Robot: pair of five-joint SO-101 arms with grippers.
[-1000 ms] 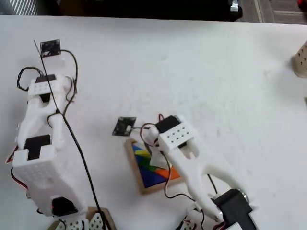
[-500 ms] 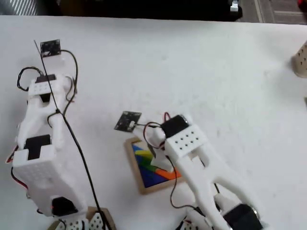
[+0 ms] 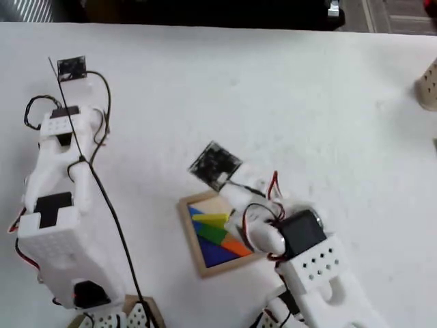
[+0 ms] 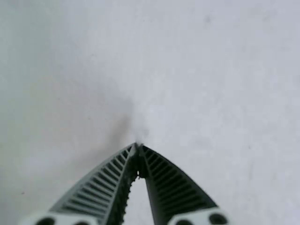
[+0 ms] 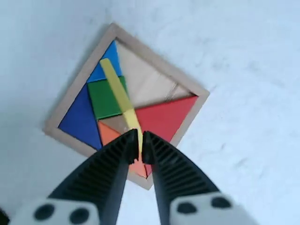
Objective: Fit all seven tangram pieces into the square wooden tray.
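From above, the right arm hides a corner of the wooden tray [image 3: 191, 239]. Its wrist view shows the right end effector [image 5: 139, 137] clenched on the yellow piece [image 5: 117, 89], held edge-on over the tray. The left end effector [image 4: 138, 149] is pressed closed above the worktop [image 4: 197, 70].

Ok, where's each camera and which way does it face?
High view: fixed overhead, looking down at the white table; left arm, right arm and the square wooden tray show.
Left wrist view: on the left wrist, facing bare table past the shut left gripper.
Right wrist view: on the right wrist, above the tray; right gripper clamps a yellow tangram piece.
Shared: high and right wrist views show tray and piece.
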